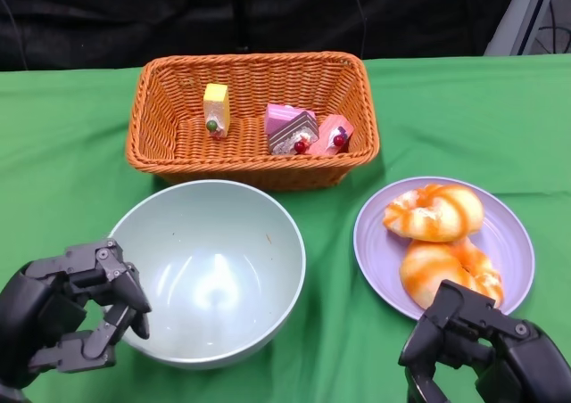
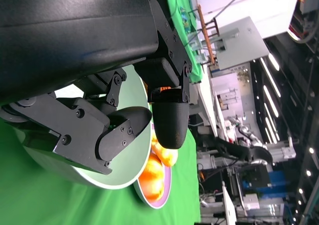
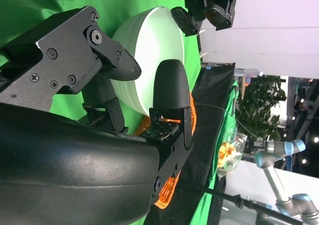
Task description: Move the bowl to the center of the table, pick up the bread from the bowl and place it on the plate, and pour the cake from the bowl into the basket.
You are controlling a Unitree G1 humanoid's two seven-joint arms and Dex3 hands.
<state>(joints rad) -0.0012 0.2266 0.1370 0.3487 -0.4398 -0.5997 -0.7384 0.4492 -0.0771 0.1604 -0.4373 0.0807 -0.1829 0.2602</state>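
Now the wicker basket, at upper centre, holds four cake pieces. The empty bowl sits lower centre; the plate, right, carries two breads. Left hand and right hand hold nothing, fingers curled apart.

Bright, even overhead light puts a soft glare inside the bowl; the wrist views' foregrounds blur.
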